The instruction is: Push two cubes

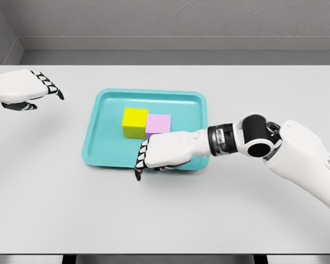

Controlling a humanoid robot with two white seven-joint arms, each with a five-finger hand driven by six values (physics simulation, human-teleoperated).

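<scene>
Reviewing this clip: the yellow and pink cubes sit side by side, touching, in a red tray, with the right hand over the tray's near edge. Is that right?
Not quite: the tray is teal, not red, as the head view shows. The rest stands: the yellow cube and pink cube sit side by side, touching, in it, and the right hand is over the tray's near edge.

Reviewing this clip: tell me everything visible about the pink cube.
The pink cube is a plain, matte, pale pink block with sharp edges and no markings. It sits flat and upright inside the teal tray, near the tray's middle. Its left face is flush against the yellow cube, with no gap showing. The right hand lies just in front of it and hides its lower front edge; whether the hand touches it cannot be told.
</scene>
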